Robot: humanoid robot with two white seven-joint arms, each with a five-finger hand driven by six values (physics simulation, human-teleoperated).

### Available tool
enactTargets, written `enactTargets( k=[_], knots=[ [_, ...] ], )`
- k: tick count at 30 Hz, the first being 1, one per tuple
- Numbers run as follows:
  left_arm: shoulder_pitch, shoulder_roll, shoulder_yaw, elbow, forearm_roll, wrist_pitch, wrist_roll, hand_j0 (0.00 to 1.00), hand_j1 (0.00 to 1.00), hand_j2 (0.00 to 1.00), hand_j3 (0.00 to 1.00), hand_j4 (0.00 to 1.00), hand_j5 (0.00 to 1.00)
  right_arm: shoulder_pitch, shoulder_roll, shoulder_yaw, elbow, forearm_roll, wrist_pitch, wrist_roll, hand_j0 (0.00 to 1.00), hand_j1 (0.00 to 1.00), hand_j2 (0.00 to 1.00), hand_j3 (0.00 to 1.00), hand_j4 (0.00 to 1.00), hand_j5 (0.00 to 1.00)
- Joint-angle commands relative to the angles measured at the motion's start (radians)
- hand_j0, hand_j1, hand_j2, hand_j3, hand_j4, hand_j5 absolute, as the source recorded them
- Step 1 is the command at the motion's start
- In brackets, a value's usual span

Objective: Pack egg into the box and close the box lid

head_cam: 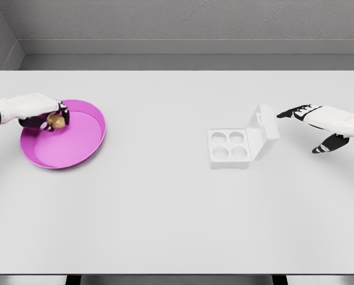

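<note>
A brown egg (56, 121) sits in the far left part of a pink round tray (82, 148). My left hand (46, 116) reaches in from the left edge and its fingers are curled around the egg. A white egg box (229, 148) with four empty cups lies right of the table's middle, its lid (264, 130) standing open and tilted back to the right. My right hand (310, 122) hovers just right of the lid, fingers spread, holding nothing.
The white table (165, 219) spans the whole view, with a grey wall behind its far edge. Between the tray and the box lies bare tabletop.
</note>
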Motion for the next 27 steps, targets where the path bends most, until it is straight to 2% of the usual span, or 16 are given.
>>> enactTargets(
  k=[1, 10, 14, 27],
  knots=[
    [0.0, -0.005, 0.018, -0.039, 0.008, 0.001, 0.0, 0.36, 0.36, 0.36, 0.36, 0.36, 0.36, 0.0, -0.001, 0.0, 0.0, -0.007, 0.003, 0.0, 1.0, 1.0, 1.0, 1.0, 1.0, 1.0],
    [0.003, -0.034, 0.052, -0.088, 0.014, -0.003, 0.0, 0.35, 0.35, 0.35, 0.35, 0.35, 0.35, 0.0, -0.001, -0.002, -0.001, -0.007, 0.003, 0.0, 1.0, 1.0, 1.0, 1.0, 1.0, 1.0],
    [0.012, -0.055, 0.059, -0.143, 0.014, -0.003, 0.0, 0.35, 0.35, 0.35, 0.35, 0.35, 0.35, 0.0, -0.001, -0.002, -0.001, -0.007, 0.003, 0.0, 1.0, 1.0, 1.0, 1.0, 1.0, 1.0],
    [0.018, -0.124, 0.061, -0.205, 0.022, -0.005, 0.0, 0.33, 0.33, 0.33, 0.33, 0.33, 0.33, 0.0, -0.001, -0.002, -0.001, -0.007, 0.003, 0.0, 1.0, 1.0, 1.0, 1.0, 1.0, 1.0]
  ],
)
